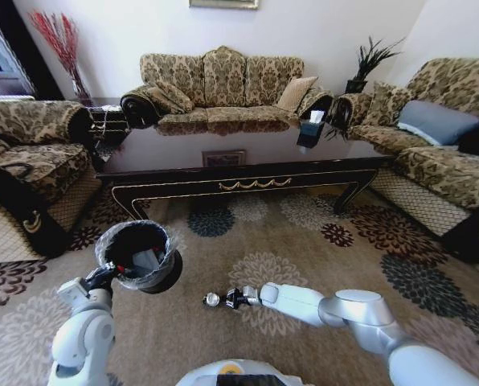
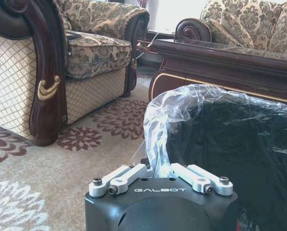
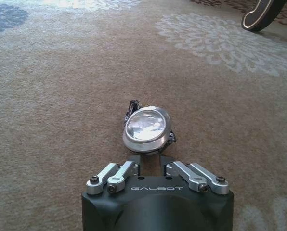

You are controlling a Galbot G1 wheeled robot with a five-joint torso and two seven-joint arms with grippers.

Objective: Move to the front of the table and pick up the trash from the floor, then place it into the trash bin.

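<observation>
A home living room: patterned sofas [image 1: 223, 84] surround a dark wooden coffee table [image 1: 239, 153] on floral carpet [image 1: 304, 233], with potted plant [image 1: 368, 60].

Right gripper [image 3: 148, 156], black housing marked GALBOT, sits at 6 o'clock; silver linkages splay to either side and its fingers are slightly open just short of a small round silvery can-like piece [image 3: 147, 129]. The piece is tilted, its shiny domed face turned up toward the camera, with a dark ragged bit at its far edge. Beneath it lies the tan carpeted floor [image 3: 61, 96]. A cream flower medallion [image 3: 220, 41] lies at 1 o'clock, a blue-grey one [image 3: 6, 14] at 10 o'clock. A dark curved table leg [image 3: 261, 14] with pale trim stands at 1 o'clock, well apart from the gripper.
</observation>
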